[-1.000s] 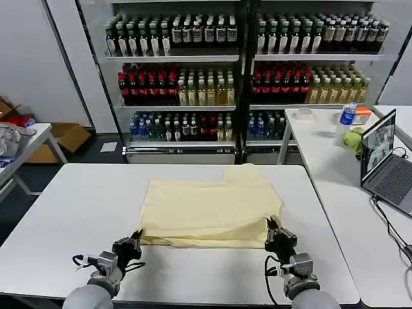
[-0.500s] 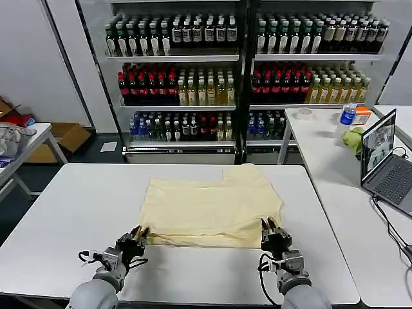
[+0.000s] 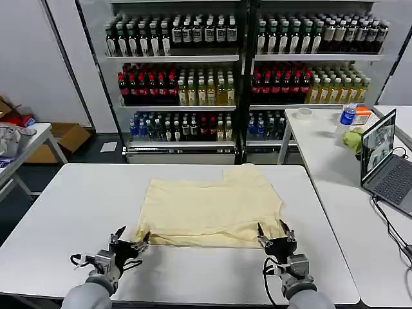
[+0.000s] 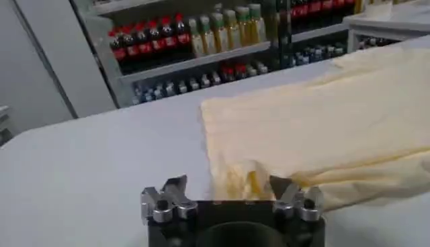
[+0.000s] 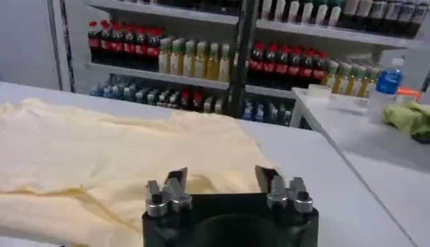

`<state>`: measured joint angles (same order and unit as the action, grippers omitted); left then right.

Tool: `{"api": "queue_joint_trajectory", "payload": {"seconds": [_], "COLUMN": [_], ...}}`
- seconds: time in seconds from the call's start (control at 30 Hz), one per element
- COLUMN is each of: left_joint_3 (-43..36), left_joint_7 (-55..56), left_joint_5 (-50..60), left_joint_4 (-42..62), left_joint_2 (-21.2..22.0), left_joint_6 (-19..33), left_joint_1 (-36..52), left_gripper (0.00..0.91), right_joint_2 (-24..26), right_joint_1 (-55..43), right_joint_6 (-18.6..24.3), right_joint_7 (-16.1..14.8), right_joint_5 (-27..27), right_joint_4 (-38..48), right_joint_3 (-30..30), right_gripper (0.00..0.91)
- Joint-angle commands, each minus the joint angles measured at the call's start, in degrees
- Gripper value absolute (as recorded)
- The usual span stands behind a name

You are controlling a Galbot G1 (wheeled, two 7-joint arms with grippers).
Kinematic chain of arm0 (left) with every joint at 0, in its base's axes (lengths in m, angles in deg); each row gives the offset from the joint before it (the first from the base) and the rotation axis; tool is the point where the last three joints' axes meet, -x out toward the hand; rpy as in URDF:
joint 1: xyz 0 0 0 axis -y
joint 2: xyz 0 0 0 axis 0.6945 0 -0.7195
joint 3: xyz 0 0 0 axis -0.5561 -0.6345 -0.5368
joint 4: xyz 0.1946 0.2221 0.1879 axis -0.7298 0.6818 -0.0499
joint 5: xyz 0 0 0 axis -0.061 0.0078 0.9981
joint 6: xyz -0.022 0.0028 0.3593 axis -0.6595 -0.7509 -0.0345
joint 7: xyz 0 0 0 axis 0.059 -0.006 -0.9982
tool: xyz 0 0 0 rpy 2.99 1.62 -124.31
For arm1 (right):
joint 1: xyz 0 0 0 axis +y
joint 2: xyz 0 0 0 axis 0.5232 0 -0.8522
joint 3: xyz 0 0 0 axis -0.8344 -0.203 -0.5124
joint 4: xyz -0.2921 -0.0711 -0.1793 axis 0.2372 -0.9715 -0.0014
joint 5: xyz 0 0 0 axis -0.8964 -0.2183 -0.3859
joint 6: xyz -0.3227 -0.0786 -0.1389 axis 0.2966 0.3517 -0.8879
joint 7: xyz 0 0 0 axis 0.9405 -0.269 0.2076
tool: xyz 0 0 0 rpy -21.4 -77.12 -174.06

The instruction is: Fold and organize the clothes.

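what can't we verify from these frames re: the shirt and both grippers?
- Neck label and collar of the shirt: not discernible in the head view, fabric is folded over.
- Layers under the folded near edge: hidden by the top layer.
- Left gripper and right gripper, both open: exactly how far the fingertips are above the table is unclear; the wrist views don't show the height of the gap.

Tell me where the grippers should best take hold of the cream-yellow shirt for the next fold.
Probably at the two near corners of the cream-yellow shirt, coming from the robot's side. Its doubled near hem lies along the table edge-on, with the open left gripper and right gripper just short of those corners.
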<state>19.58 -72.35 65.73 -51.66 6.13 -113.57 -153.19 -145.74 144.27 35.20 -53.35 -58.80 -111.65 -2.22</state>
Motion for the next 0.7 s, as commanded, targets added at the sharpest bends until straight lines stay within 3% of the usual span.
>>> {"api": "queue_joint_trajectory", "payload": {"seconds": [0.03, 0.4, 0.43, 0.5, 0.53, 0.6, 0.63, 0.67, 0.7], "left_joint_3": [0.88, -0.42, -0.47, -0.64, -0.72, -0.89, -0.93, -0.91, -0.85], "left_joint_7": [0.05, 0.38, 0.34, 0.3, 0.27, 0.25, 0.21, 0.18, 0.09], "left_joint_5": [-1.98, -2.2, -2.25, -2.39, -2.38, -2.37, -2.37, -2.37, -2.38], "left_joint_4": [0.09, 1.87, 1.89, 1.89, 1.87, 1.82, 1.77, 1.75, 1.72], "left_joint_2": [-0.26, -0.45, -0.49, -0.6, -0.64, -0.69, -0.71, -0.73, -0.74], "left_joint_6": [-0.1, -1.76, -1.92, -2.09, -1.98, -1.82, -1.78, -1.75, -1.69], "left_joint_1": [-0.67, 1.2, 1.26, 1.4, 1.42, 1.53, 1.55, 1.53, 1.41], "left_gripper": [0.907, 0.907, 0.443, 0.081, 0.04, 0.01, 0.01, 0.01, 0.01], "right_joint_2": [-0.06, -0.88, -0.94, -1.03, -1.04, -1.06, -1.14, -1.22, -1.27], "right_joint_1": [2.55, 3.0, 2.7, 2.04, 1.73, 1.4, 1.29, 1.26, 1.32], "right_joint_6": [-1.13, -2.36, -2.47, -2.75, -2.9, -3.17, -3.52, -3.7, -3.79], "right_joint_7": [0.87, 2.35, 2.48, 2.71, 2.91, 3.26, 3.41, 3.5, 3.49], "right_joint_5": [4.11, 6.6, 6.67, 6.82, 6.93, 7.74, 8.18, 8.72, 9.29], "right_joint_4": [-0.92, 0.53, 0.6, 0.94, 1.12, 1.31, 1.37, 1.4, 1.35], "right_joint_3": [4.02, 4.16, 3.94, 3.4, 3.04, 2.32, 2.06, 1.84, 1.62], "right_gripper": [0.907, 0.907, 0.907, 0.907, 0.907, 0.695, 0.514, 0.433, 0.242]}}
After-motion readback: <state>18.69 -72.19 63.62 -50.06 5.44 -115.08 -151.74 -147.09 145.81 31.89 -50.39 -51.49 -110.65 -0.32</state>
